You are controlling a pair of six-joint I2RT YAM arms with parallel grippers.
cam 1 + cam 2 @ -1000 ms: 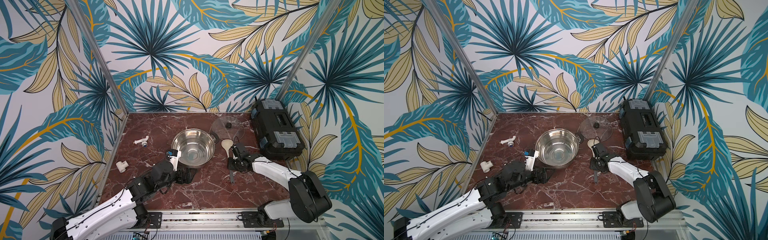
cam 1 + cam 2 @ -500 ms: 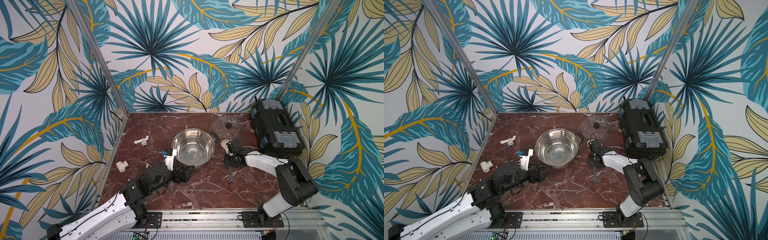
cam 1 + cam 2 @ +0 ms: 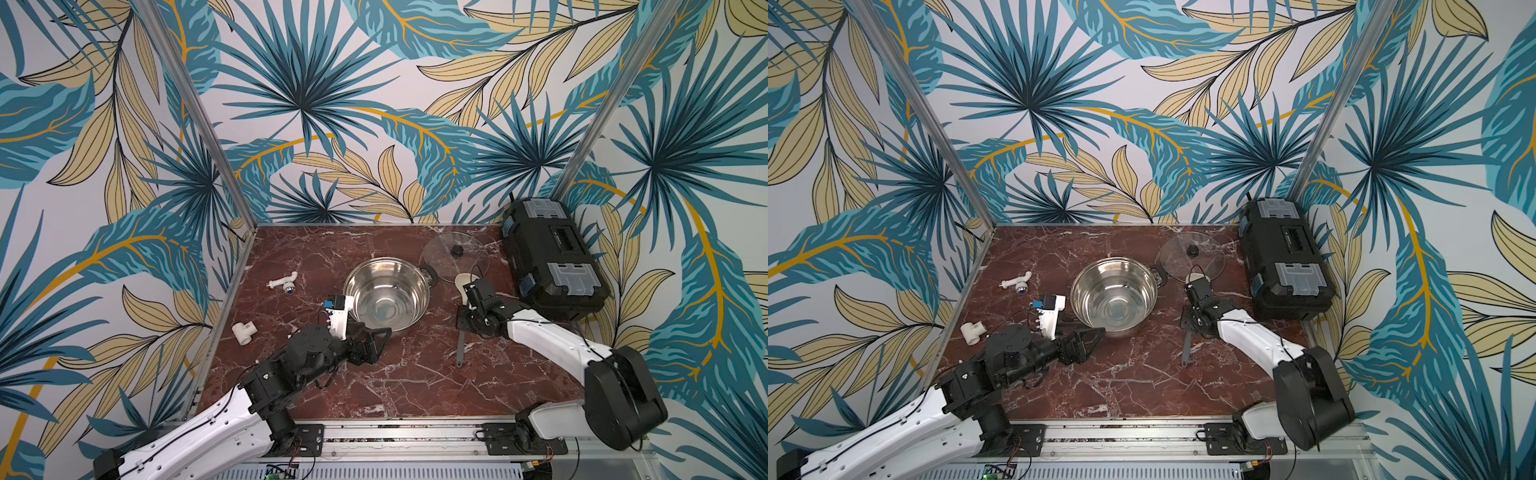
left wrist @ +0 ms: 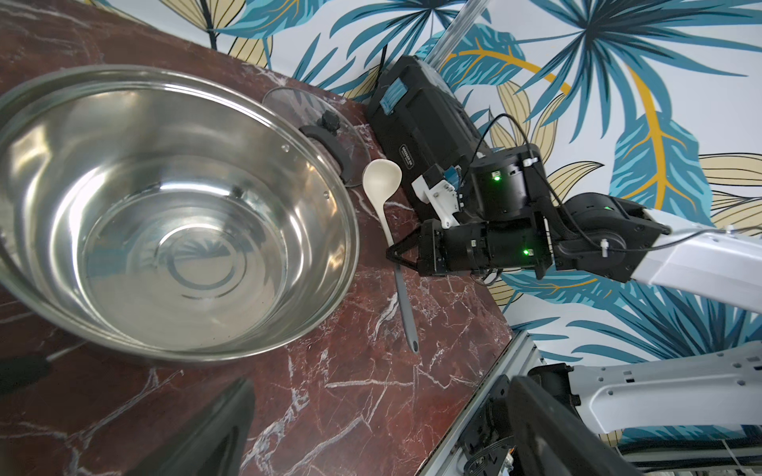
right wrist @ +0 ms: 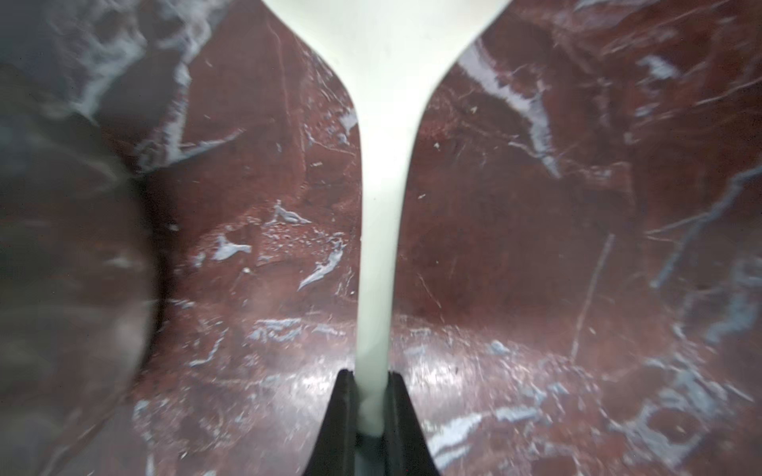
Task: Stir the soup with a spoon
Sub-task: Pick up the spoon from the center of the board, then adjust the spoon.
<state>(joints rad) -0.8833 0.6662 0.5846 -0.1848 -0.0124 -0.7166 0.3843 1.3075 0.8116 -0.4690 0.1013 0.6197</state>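
Note:
The round steel pot stands mid-table, and no soup shows in its bare shiny inside. To its right the spoon is held just off the marble, cream bowl toward the back and grey handle toward the front. My right gripper is shut on the spoon's stem, low over the table. My left gripper is wide open and empty, just in front of the pot's near wall.
A clear glass lid with a black knob lies behind the spoon. A black toolbox stands along the right wall. Two white pipe fittings lie at the left. A metal rail runs along the table's front edge.
The right gripper's jaws have closed onto the spoon's stem, and the right arm has lifted it a little. The left gripper has stayed open near the pot's front.

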